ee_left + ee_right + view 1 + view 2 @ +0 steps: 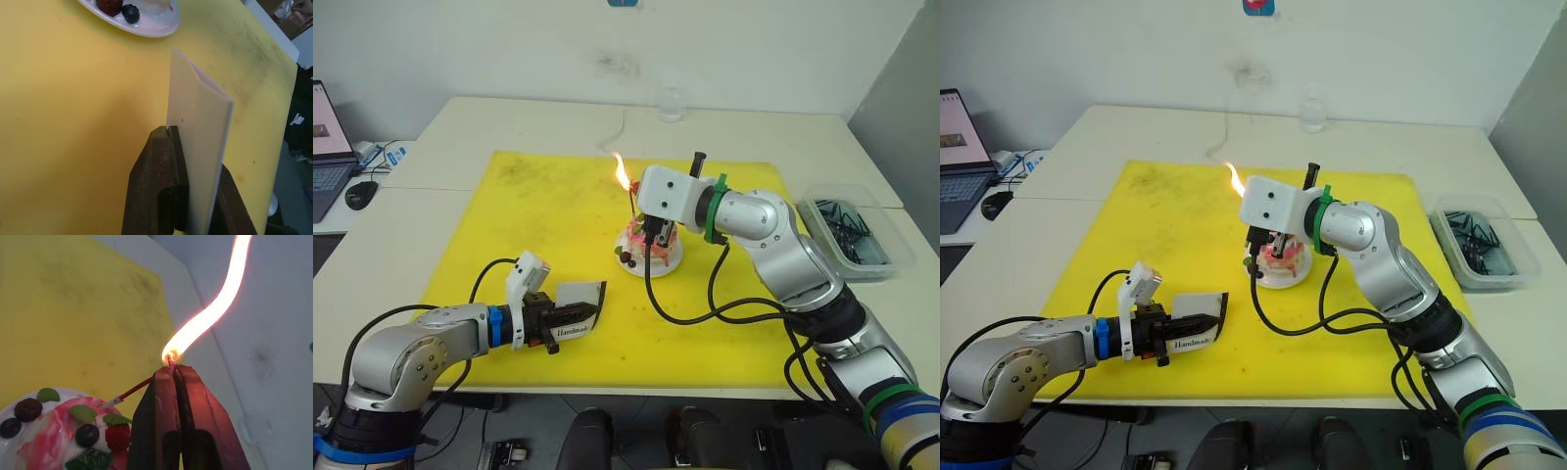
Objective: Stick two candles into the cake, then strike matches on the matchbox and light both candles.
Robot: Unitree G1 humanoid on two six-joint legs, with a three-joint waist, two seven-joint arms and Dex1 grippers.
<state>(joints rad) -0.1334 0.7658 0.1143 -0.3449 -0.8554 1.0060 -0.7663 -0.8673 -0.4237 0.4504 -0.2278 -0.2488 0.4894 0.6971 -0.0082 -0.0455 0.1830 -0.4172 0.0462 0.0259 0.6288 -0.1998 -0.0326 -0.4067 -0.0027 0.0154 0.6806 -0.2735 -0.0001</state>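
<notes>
- over the cake point(648, 251), mid-mat, the right gripper point(172, 369) pinches a burning match point(171, 363) beside the reddish candle point(133, 392).
- at seven o'clock from it, the left gripper point(191, 147) clamps the matchbox point(576, 315) above the yellow mat point(558, 206).

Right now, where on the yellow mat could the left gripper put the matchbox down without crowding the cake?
The yellow mat is bare along the robot's left, from its far corner down to the left gripper holding the matchbox. The near strip below the cake is crossed by a black cable. Around the cake it is crowded: the right gripper holds a burning match there.
</notes>
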